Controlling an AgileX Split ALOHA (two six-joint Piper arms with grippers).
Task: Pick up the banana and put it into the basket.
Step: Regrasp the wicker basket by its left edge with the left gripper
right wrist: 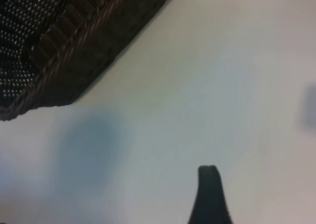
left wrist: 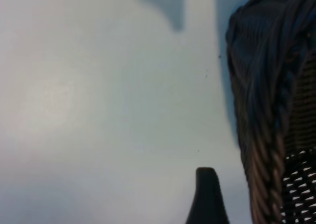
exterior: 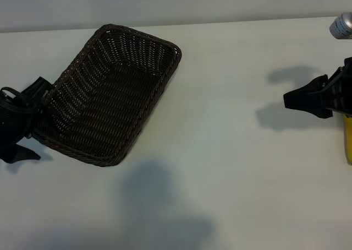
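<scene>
Both end effectors stood wide and empty: left end effector (exterior: 25,131) straddled the basket (exterior: 110,96) rim, probably steadying it; right end effector (exterior: 300,100) hung beside the banana (exterior: 347,142).

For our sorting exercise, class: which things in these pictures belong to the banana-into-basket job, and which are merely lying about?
Belonging to the job:
- dark brown woven wicker basket
- bright yellow banana, only a strip showing at the right edge
- left gripper
- right gripper

Lying about:
- silver cylindrical object, top right, partly out of frame

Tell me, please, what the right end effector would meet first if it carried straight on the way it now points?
Probably bare table. The right end effector points down toward the basket, but open tabletop lies between them, so it would likely touch that first; depth is uncertain.
</scene>
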